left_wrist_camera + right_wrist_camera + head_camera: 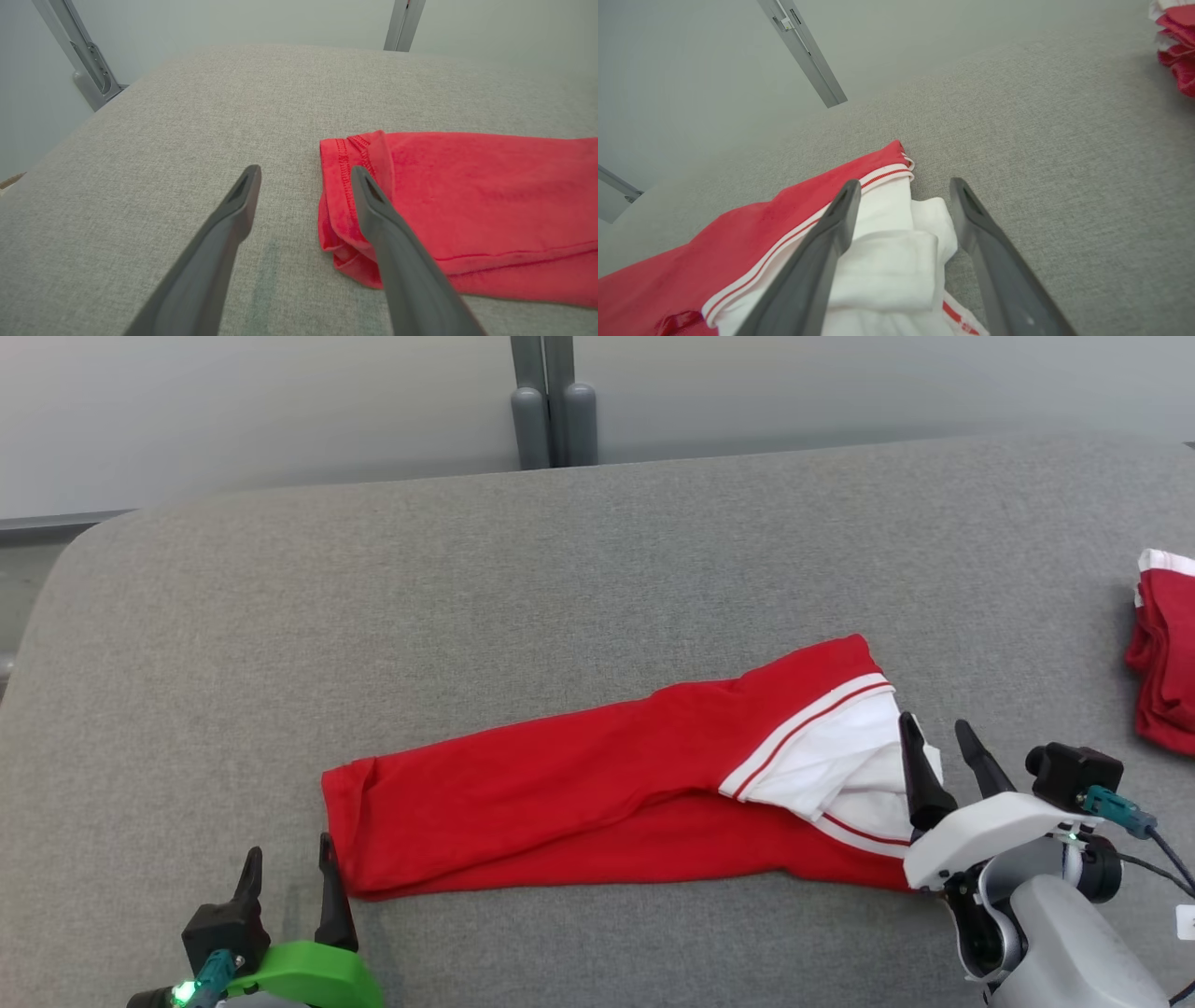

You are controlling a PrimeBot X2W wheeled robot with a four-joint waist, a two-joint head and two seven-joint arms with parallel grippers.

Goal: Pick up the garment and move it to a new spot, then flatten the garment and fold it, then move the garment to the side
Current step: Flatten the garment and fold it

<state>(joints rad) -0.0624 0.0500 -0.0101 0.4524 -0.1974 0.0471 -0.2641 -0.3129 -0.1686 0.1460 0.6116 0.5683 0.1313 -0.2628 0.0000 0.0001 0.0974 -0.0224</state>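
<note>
The left tool (288, 845) is spread wide and holds nothing. In the head view it sits at 7 o'clock, just beside the narrow red end of the garment (560, 784). In the left wrist view one of its fingers (387, 242) crosses in front of the stitched hem and the other is over the bare bench (467, 569). I cannot tell whether the finger touches the cloth.

The right tool (933, 721) is also spread wide and empty. It sits at 4 o'clock in the head view, at the garment's white end. In the right wrist view one finger (822, 252) lies over the white fabric next to the red-and-white striped band. The other finger (994, 261) is over bare bench just past the white folds. Contact cannot be told here either.

The garment lies as a long folded strip on the grey bench, running from 8 o'clock toward 4 o'clock across the near middle. Most of it is red, and the white part with thin red stripes is at the right tool's end.

A second cloth (1162, 653), red with a white edge, lies bunched at 3 o'clock, well apart from the garment.
</note>
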